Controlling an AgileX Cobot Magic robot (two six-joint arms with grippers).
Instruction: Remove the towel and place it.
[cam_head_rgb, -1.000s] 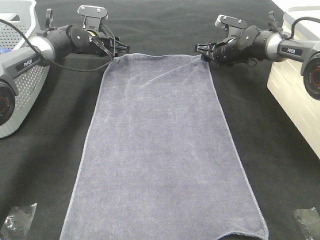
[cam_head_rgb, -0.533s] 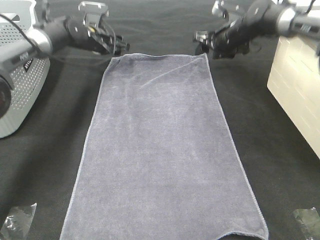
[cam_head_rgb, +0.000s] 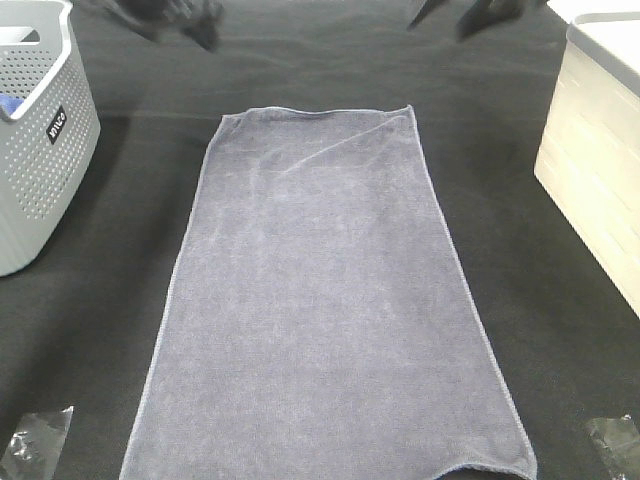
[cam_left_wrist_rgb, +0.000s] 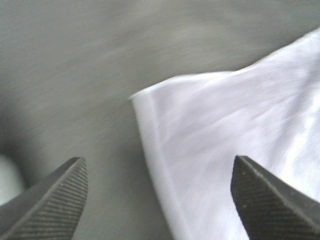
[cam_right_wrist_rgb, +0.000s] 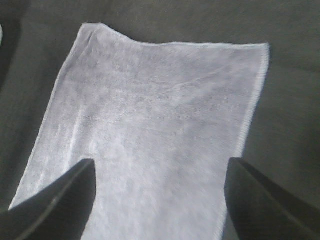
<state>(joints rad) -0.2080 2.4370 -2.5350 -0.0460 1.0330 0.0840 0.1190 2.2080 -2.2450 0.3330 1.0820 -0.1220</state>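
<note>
Towel (cam_head_rgb: 325, 300) lies spread flat on the black cloth (cam_head_rgb: 520, 260), between the basket (cam_head_rgb: 40, 130) and the white bin (cam_head_rgb: 600, 170), free of both arms. Left gripper (cam_left_wrist_rgb: 157, 200) and right gripper (cam_right_wrist_rgb: 157, 200) gape wide and hold nothing. Risk seems slight: a low sweep by an arm could catch a far corner and ruck it. A second ago both grippers sat at those corners; now they have lifted almost out of the high view.

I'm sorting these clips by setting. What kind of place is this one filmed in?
Probably a lab or test bench staged as a laundry task, not a real home. A grey-lavender towel lies spread flat on a black cloth-covered table, with a perforated grey basket at one side and a pale bin at the other.
</note>
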